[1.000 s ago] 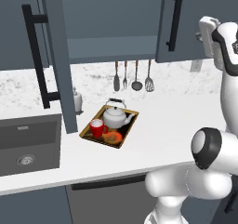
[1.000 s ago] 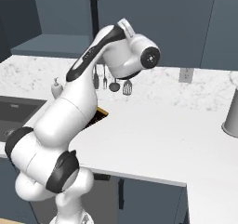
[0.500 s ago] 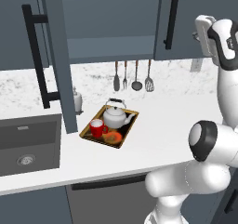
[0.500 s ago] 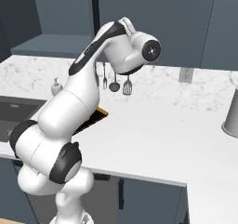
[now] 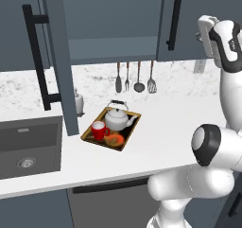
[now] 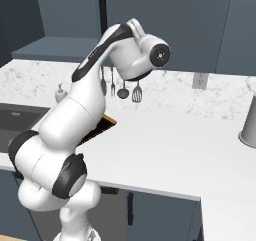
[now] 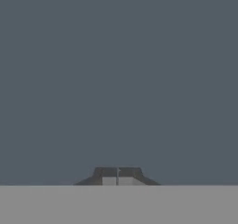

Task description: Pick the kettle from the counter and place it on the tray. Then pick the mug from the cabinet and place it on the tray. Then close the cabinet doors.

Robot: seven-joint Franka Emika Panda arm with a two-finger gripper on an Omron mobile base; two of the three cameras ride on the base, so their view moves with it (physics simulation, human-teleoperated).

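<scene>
With squat silvery kettle (image 5: 116, 120) and small red mug (image 5: 98, 129) on the golden-brown tray (image 5: 128, 135), the clenched, empty fingers (image 7: 117, 176) face a flat blue-grey cabinet door panel (image 7: 119, 79) straight ahead.

behind my reach, a speckled white backsplash (image 5: 99, 78) carries hanging utensils (image 5: 135, 78) and an outlet (image 6: 199, 80). a dark sink (image 5: 28, 146) lies left.

kettle (image 5: 116, 119) and mug (image 5: 99, 130) on tray (image 5: 131, 130) | mug left of kettle | tray on counter (image 5: 179, 123), right of sink (image 5: 28, 146) | utensils (image 5: 134, 78) behind tray, under cabinet (image 5: 111, 26)
</scene>
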